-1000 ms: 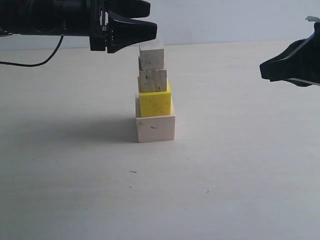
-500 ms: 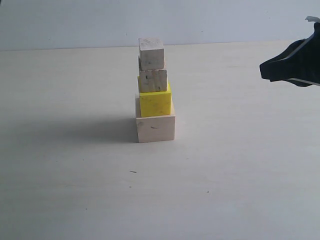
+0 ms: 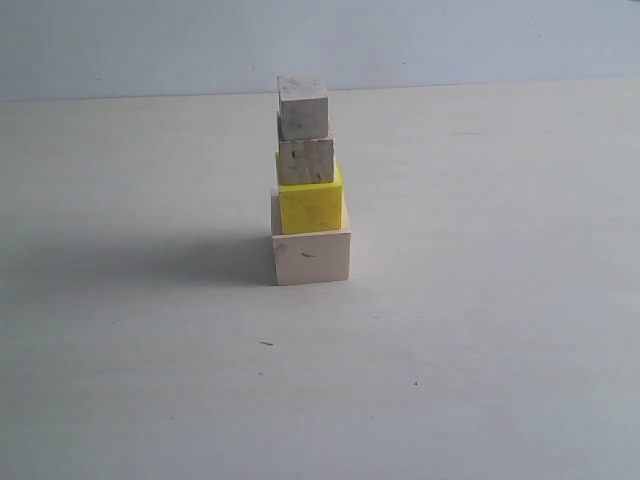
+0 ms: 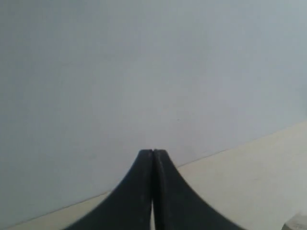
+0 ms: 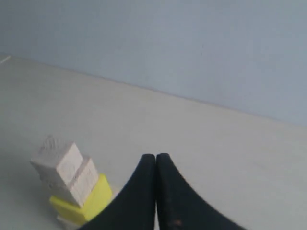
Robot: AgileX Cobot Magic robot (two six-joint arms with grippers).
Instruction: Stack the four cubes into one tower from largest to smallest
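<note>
Pale unfinished wood made up the base of the tower (image 3: 309, 190): the large cube (image 3: 311, 257) sat flat on the table (image 3: 480, 330), matte and square-edged, with one small dark fleck on its front face.

- The yellow cube (image 3: 311, 208) rested directly on the large cube. It was bright, evenly painted and smooth, and narrower than the base on both sides.
- The third cube (image 3: 306, 162) was pale wood with fine grain lines and a few dark specks. It touched the yellow top and sat toward that cube's left edge in the exterior view.
- The top cube (image 3: 303, 109) was pale wood with a rougher, greyish upper face. It looked slightly turned against the cube beneath it.
- All four cubes stood upright in one column near the middle of the table. A soft shadow (image 3: 150, 260) lay on the table to the column's left.
- The table was cream-coloured with a faint lengthwise grain and a few tiny dark marks. A plain grey-blue wall (image 3: 450, 40) stood behind it.

The left hand (image 4: 152, 153) was smooth black, its two curved fingers pressed together with nothing between them. It faced the wall and the table's far edge.

The right hand (image 5: 156, 156) was the same black shape, likewise pressed together and empty. It was well apart from the tower, whose upper cubes showed off to one side in the right wrist view
</note>
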